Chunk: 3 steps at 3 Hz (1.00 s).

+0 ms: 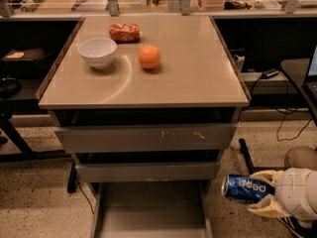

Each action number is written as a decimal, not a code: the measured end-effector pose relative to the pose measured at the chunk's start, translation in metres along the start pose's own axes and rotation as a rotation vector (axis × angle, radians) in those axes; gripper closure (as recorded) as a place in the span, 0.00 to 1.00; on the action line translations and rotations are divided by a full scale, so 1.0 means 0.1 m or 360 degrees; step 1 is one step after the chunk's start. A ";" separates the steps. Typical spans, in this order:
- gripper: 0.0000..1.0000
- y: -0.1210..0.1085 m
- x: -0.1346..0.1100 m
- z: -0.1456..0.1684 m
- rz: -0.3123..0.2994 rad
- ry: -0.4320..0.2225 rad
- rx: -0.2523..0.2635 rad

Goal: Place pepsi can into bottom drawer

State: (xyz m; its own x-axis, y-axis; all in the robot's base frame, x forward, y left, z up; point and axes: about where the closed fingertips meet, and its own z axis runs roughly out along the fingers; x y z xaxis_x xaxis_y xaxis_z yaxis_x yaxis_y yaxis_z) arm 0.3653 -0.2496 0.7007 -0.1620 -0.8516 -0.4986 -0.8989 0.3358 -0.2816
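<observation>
The pepsi can (243, 187) is dark blue with white lettering and lies on its side in the air at the lower right. My gripper (265, 192) is shut on the pepsi can, with pale fingers (265, 209) above and below its right end. The can is held just right of the cabinet, beside the bottom drawer (148, 209). That drawer is pulled out at the bottom of the view, a shallow grey tray with thin side rails and a bare floor.
Two grey-fronted drawers (146, 139) sit above the open one. On the beige cabinet top (193, 73) are a white bowl (97, 52), an orange (149, 57) and an orange-red snack bag (124, 32). Cables (292, 118) lie on the speckled floor at right.
</observation>
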 end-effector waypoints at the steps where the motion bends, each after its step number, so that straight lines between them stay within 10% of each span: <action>1: 1.00 0.00 0.00 0.00 0.0000 0.0000 0.0000; 3: 1.00 0.16 -0.38 0.83 -0.0080 -0.0019 -0.0136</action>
State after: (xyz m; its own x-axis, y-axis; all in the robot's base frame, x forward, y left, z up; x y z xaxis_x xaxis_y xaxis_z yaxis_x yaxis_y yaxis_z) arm 0.3910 -0.1786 0.6476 -0.1112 -0.8615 -0.4954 -0.9374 0.2565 -0.2357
